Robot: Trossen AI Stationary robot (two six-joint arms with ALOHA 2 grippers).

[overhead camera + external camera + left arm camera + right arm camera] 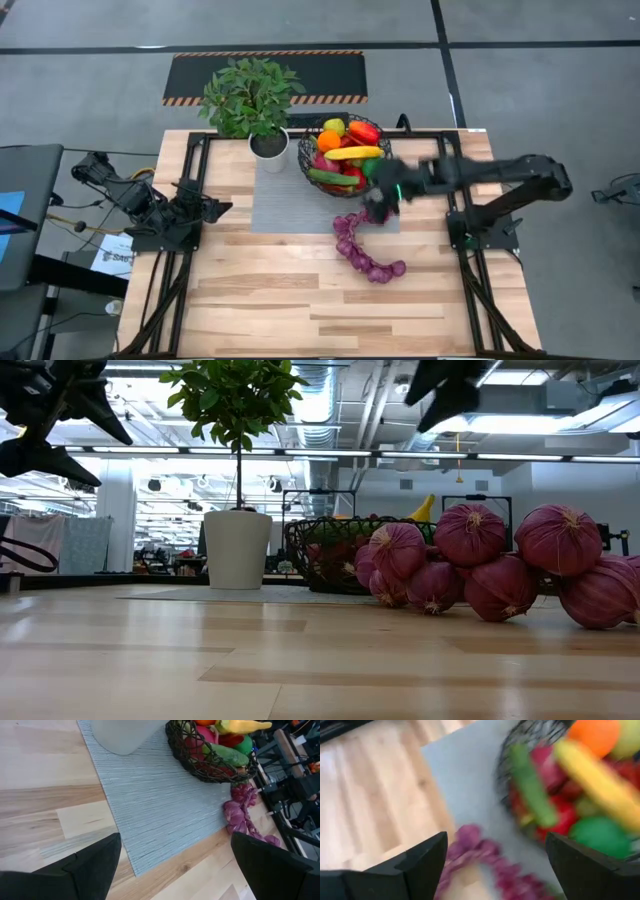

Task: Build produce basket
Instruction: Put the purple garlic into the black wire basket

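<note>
Purple onion string [362,247] lies near the mat's right edge beneath my released right claw [380,208]; a hasty grab probably drags it off, missing the basket [318,158].

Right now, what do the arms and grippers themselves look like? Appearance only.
Both arms are dark, jointed, on black frames. The right arm shows a small green light near its wrist. The left gripper and right gripper each have two wedge-shaped matte black fingers. Black cables trail beside the left arm.

Two dark, matte-black jointed arms, right arm [500,172] with small green light, wedge-shaped black fingers [90,867].
</note>
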